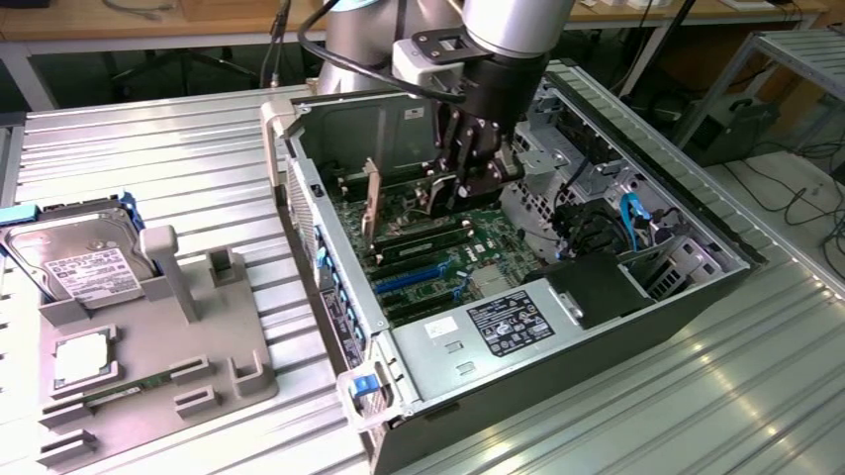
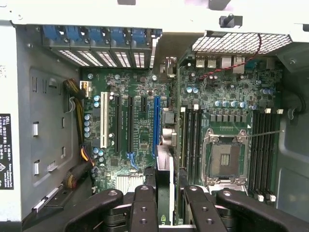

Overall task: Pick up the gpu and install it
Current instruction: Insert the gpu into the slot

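Right, tool [image 1: 472,183] is clamped on the gpu [image 2: 164,179] edge-on inside the computer case [image 1: 660,287], so keep it square over the blue slot [image 2: 156,123] and press evenly.

Open computer case [image 1: 396,391] is laid on the table [image 1: 687,396], motherboard [image 1: 456,247] inside. Gripper [image 1: 465,183] is positioned inside the case above the board, gpu [image 2: 164,186] held edge-on between the fingers [image 2: 143,208], beside the expansion slots [image 2: 129,123]. Fixture tray [image 1: 158,376] is placed at the exterior view's left, hard drive [image 1: 82,265] stood in it.
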You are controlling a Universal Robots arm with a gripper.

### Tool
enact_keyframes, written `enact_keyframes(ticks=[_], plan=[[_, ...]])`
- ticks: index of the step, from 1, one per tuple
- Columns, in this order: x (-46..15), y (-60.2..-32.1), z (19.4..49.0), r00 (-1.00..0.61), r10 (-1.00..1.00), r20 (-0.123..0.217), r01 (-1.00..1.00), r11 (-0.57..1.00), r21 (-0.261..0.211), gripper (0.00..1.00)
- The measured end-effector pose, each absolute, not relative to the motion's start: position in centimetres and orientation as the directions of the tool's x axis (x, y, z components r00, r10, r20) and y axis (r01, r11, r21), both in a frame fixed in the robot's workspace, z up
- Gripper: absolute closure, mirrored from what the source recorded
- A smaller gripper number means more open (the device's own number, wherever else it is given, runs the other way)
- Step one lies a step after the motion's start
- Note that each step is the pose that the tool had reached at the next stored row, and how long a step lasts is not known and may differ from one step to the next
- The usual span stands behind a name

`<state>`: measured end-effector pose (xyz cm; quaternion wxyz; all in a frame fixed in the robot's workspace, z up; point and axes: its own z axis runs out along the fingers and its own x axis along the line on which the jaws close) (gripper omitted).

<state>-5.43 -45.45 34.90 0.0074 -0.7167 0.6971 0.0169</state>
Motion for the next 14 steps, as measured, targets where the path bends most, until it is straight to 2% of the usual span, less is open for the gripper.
enact_keyframes(ticks=[14], plan=[[-5.4,-45.4,33.8,0.028,-0.999,-0.034,-1.0,-0.028,0.013,0.73]])
